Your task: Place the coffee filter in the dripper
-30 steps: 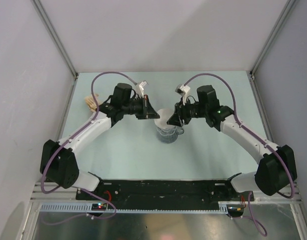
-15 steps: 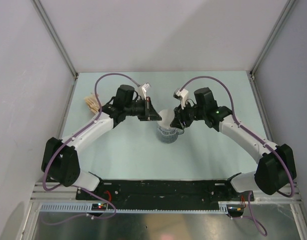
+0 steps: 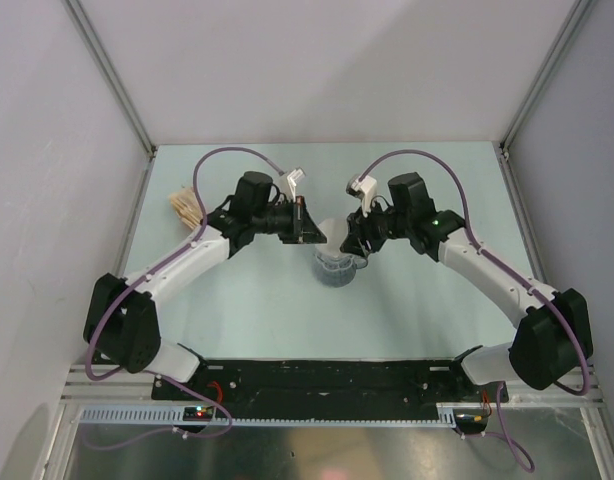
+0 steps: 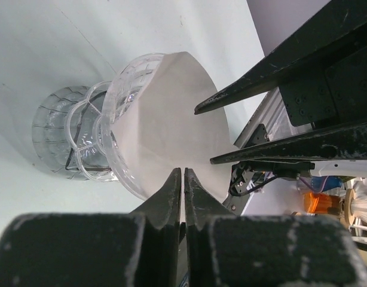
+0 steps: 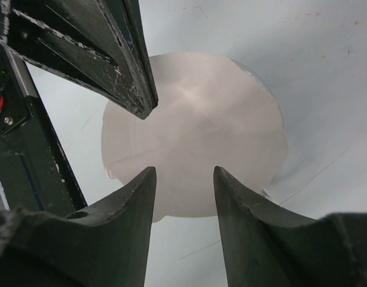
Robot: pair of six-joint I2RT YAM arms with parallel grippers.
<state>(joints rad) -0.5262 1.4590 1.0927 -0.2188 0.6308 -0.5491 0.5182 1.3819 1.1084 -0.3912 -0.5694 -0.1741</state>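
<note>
From the left: my left gripper [image 4: 182, 174] has crept a little rightward toward the centre over the last second. Its jaws are down to a hairline slit on the near edge of the coffee filter [image 4: 177, 113]; I read that as a pinch on the paper, though a loosening one I could not rule out. With that creep the filter has barely moved and sits in the dripper's mouth. Its narrow end shows through the ribbed wall, while the wide fan pokes well out past the flared rim and leans toward the left fingers (so it is in, but not seated). The dripper itself stands at mid-table [image 3: 247, 300], where it was. On the right, my right gripper [image 5: 184, 176] has edged left as well. Its jaws stand partly apart on either side of the filter's far edge and close on nothing. To my eye the placing is nearly done: what remains is a clean let-go on the left without dragging the paper back out.
</note>
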